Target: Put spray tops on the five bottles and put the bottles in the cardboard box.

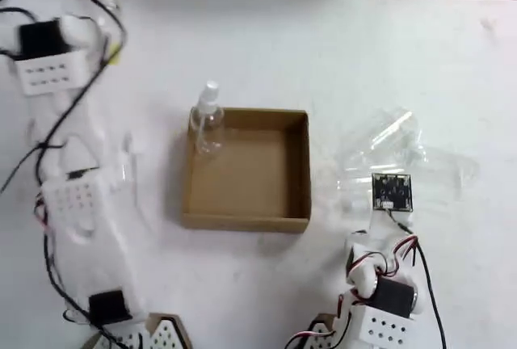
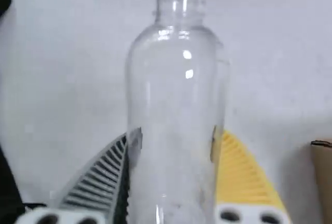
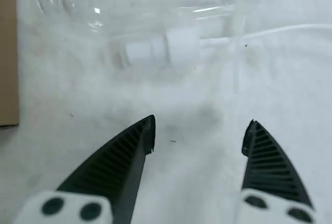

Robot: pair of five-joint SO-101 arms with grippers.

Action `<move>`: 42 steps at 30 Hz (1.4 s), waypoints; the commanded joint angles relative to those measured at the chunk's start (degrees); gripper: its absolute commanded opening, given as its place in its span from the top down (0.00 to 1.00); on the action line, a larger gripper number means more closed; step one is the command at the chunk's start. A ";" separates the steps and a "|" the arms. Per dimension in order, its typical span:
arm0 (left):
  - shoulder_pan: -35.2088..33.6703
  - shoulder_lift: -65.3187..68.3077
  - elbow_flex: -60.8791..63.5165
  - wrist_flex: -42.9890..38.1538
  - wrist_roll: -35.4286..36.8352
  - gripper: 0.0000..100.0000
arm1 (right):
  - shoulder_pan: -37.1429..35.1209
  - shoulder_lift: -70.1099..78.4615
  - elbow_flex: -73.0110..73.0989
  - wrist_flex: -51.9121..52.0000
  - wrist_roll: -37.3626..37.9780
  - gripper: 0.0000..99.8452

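Left fingers (image 2: 244, 172) clamp uncapped bottle (image 2: 176, 105); right fingers (image 3: 124, 156) spread, spray top (image 3: 166, 50) just beyond.

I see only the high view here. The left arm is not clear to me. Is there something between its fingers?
Observer: Yes. The left gripper is closed on a clear bottle; the bottle's threaded neck is uncovered.
Operator: And the right arm?
Observer: The right gripper is open and holds nothing, just above the table.
Operator: Is any top near it?
Observer: Yes. A white spray top lies on its side on the table, just ahead of the open fingers.
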 commanded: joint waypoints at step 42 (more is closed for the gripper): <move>19.12 -136.84 155.52 -66.90 30.51 0.96 | -0.04 -0.13 0.53 -0.13 0.35 0.75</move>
